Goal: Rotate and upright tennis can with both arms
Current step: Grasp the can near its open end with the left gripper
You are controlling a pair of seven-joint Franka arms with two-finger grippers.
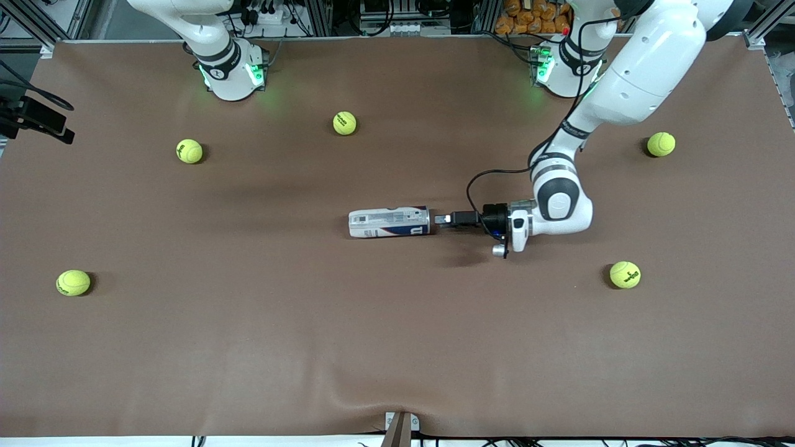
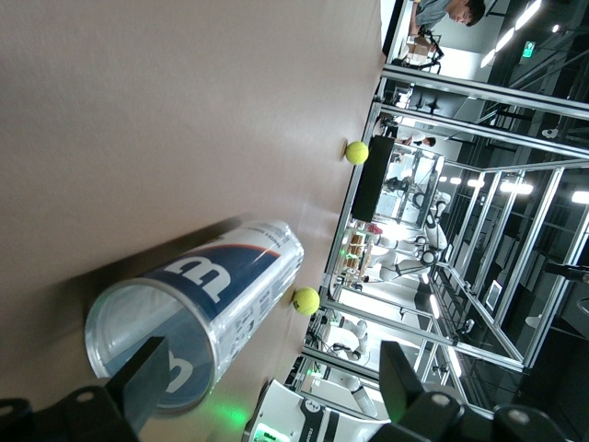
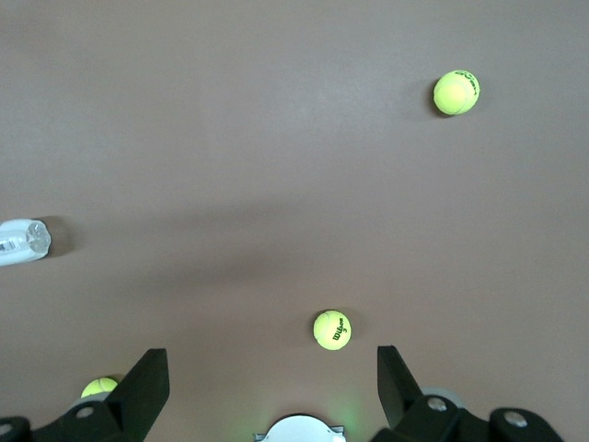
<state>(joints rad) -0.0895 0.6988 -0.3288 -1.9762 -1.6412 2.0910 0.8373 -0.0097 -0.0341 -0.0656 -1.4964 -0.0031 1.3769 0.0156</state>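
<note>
tennis can (image 1: 389, 223) lies flat | left gripper (image 1: 442, 219) fingers apart at its end, may roll it | right gripper (image 3: 267, 387) fingers apart, waits high

The tennis can (image 1: 389, 223) lies on its side mid-counter (image 1: 397, 347), with bare brown surface all round its length. Only its end toward the left arm is crowded — the left gripper (image 1: 442, 219), fingers spread, sits just beside it. Five tennis balls (image 1: 345, 123) lie well apart from the can.
</note>
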